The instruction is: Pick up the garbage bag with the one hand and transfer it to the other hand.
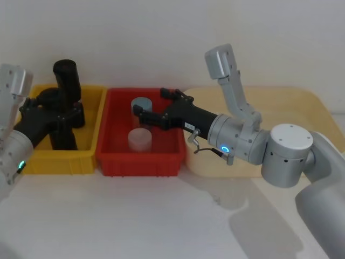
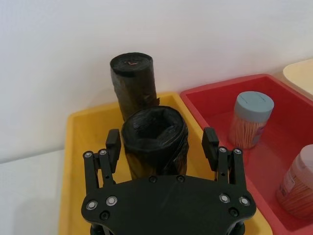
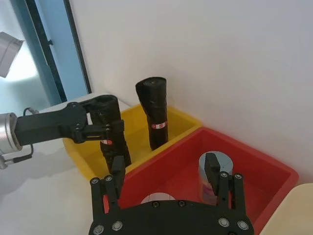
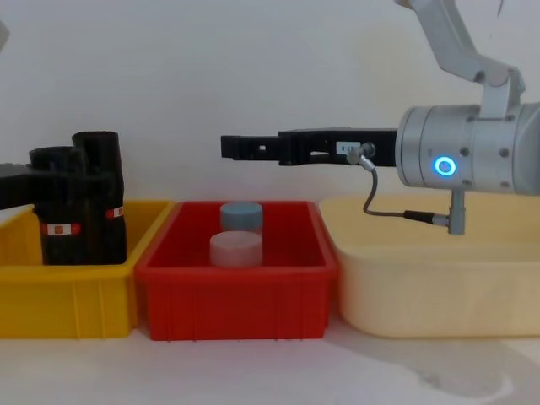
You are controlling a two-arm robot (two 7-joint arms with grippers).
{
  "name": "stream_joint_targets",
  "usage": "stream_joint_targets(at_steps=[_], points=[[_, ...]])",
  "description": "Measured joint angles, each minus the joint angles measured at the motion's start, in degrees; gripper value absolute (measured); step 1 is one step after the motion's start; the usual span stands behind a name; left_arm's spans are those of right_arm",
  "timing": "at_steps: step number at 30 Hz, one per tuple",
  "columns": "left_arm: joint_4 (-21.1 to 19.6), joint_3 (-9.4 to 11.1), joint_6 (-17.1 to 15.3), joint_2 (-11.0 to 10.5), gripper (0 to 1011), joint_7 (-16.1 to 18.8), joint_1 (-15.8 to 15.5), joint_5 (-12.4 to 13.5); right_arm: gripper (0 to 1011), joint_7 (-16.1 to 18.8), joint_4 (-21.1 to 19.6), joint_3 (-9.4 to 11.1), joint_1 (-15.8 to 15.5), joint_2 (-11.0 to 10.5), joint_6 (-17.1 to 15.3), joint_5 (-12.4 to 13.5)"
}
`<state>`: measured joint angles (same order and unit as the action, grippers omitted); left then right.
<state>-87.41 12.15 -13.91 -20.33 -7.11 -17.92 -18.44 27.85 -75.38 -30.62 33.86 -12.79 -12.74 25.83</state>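
Left gripper [image 2: 162, 143] has its jaws apart, straddling the garbage bag [image 2: 155, 128], which stands upright in the yellow bin [image 1: 92, 93] at 9 o'clock. I'd centre it and squeeze, clear of the twin roll [image 2: 132, 78] at its 12. Right gripper [image 3: 164, 167] hovers over the red bin [image 1: 140, 163], jaws apart. Chest view shows the label band [image 4: 57, 228]; left wrist doesn't.

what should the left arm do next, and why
Probably close the left gripper on the garbage bag: its fingers stand open either side of it in the yellow bin, not touching it, so lifting now would leave it behind. The right gripper hovers open over the red bin.
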Motion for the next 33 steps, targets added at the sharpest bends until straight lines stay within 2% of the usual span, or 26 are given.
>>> stream_joint_targets(at_steps=[15,24,27,33], points=[[3.34,0.96,0.4,1.17,1000,-1.18,-2.48,0.46,1001,1.02,-0.3,-1.23,-0.12,-0.67,-0.8,0.96],[4.12,1.2,0.5,1.45,1000,-1.45,-3.08,0.56,1001,1.42,1.21,-2.42,0.65,-0.45,-1.22,1.17],[4.27,1.25,0.52,1.5,968,-1.51,-3.19,0.58,1001,1.52,1.9,-2.76,1.02,-0.28,-1.29,1.19],[4.5,1.31,0.56,1.58,825,-1.6,-3.36,0.62,1001,1.79,3.57,-3.41,1.75,0.06,-1.38,1.23]])
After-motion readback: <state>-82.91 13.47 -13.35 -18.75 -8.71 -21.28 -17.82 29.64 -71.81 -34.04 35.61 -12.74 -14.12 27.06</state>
